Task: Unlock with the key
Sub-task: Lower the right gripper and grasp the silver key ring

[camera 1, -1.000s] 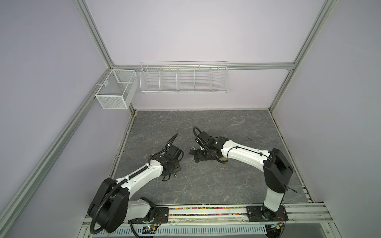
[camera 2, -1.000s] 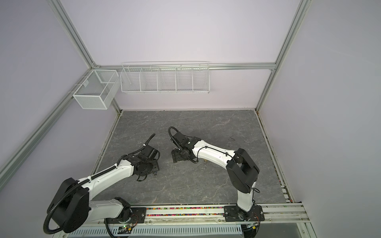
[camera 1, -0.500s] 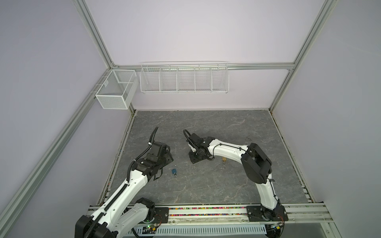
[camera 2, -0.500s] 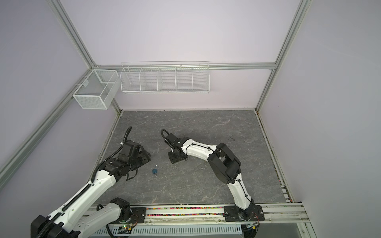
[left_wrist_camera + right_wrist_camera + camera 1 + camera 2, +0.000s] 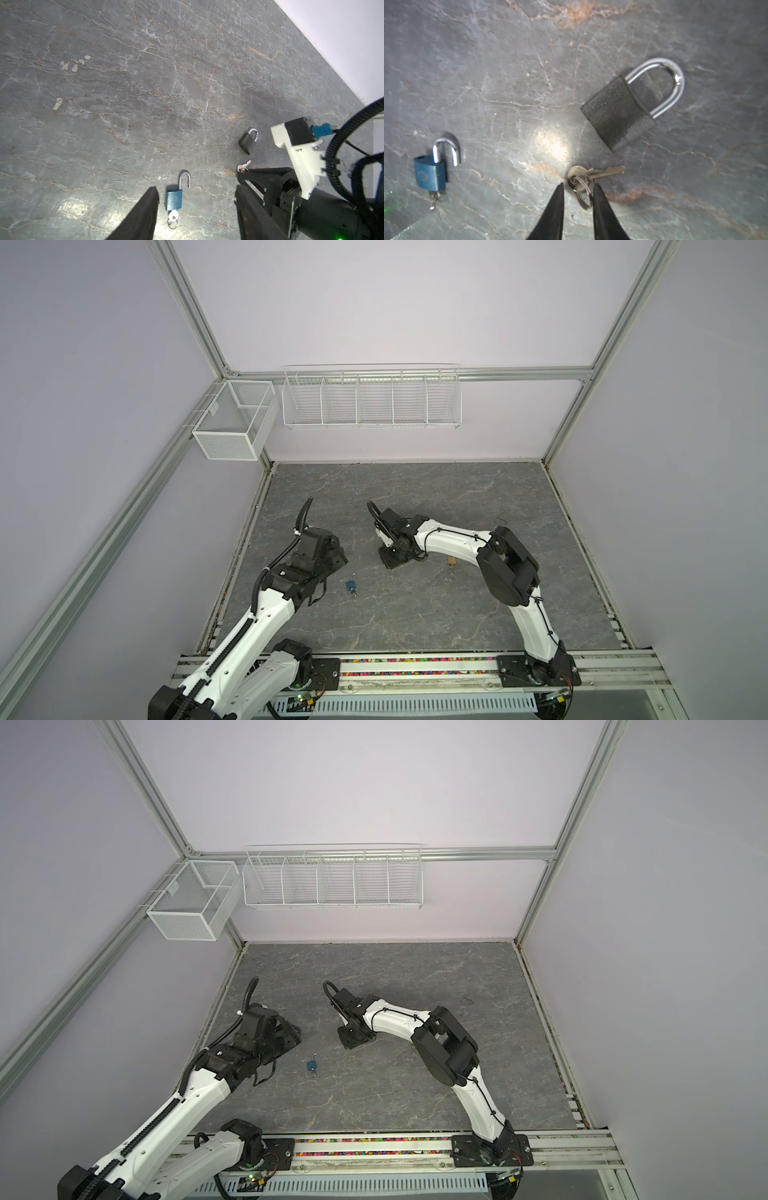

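slate (image 5: 488,62), key (image 5: 600,172) blade away from blue padlock (image 5: 430,172)

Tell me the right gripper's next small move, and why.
Probably close on the keys: the right gripper straddles their ring, jaws not quite pinching, and the black padlock beside them is shut, while the blue padlock already lies open.

The keys (image 5: 583,176) are laid on the counter (image 5: 508,83) between the tips of the right claw (image 5: 577,185), with the closed padlock (image 5: 623,110) just beyond them. The open padlock (image 5: 174,200) is laid on the counter, clear of the raised left claw (image 5: 195,188).
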You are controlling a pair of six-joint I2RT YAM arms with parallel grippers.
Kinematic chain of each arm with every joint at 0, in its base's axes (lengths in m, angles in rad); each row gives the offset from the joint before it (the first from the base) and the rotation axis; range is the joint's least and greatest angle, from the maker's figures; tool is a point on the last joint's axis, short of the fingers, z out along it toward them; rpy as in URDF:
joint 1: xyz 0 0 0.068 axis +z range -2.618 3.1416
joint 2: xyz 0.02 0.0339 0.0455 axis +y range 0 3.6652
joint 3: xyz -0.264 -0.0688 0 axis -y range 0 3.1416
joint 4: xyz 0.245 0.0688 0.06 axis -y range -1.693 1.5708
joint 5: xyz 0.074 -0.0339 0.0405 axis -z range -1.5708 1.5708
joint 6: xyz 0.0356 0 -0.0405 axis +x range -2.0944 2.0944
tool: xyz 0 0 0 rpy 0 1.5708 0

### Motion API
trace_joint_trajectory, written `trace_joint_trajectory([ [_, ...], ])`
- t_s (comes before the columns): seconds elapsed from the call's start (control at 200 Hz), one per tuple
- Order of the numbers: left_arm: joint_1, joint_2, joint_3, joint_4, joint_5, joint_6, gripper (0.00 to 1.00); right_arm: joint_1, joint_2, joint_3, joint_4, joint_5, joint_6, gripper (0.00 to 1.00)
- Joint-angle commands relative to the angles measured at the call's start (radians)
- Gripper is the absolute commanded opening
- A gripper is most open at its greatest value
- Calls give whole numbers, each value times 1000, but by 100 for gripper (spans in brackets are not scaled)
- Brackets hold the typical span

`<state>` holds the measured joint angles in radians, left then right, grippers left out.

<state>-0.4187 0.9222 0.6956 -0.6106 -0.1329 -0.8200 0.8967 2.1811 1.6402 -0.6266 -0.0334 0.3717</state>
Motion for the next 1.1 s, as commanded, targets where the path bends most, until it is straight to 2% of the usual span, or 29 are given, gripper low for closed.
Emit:
trace_joint_trajectory([
  [0.0, 8, -13, -19, 4, -13, -20, 59, -1, 22, 15, -12, 10, -22, 21],
  [0.155, 9, -17, -27, 14, -7, -31, 59, 5, 28, 23, -9, 35, -42, 20],
  [0.405, 10, -46, -33, 20, 20, -71, 59, 9, -16, -18, 38, 53, -73, 11],
  [0.5, 12, -81, -20, 27, 75, -114, 59, 13, -76, -74, 78, 43, -141, 6],
  [0.64, 12, -150, -31, 55, 121, -175, 59, 16, -222, -214, 187, 37, -281, 7],
  [0.785, 14, -163, -4, 61, 176, -178, 59, 16, -367, -320, 261, 9, -442, 7],
  [0.88, 16, -177, 20, 54, 222, -172, 59, 16, -458, -359, 279, -16, -567, 6],
  [0.995, 17, -196, 37, 87, 292, -180, 59, 16, -544, -378, 281, -2, -661, 6],
  [1.094, 18, -176, 50, 124, 357, -281, 59, 13, -578, -349, 254, -6, -692, 6],
])
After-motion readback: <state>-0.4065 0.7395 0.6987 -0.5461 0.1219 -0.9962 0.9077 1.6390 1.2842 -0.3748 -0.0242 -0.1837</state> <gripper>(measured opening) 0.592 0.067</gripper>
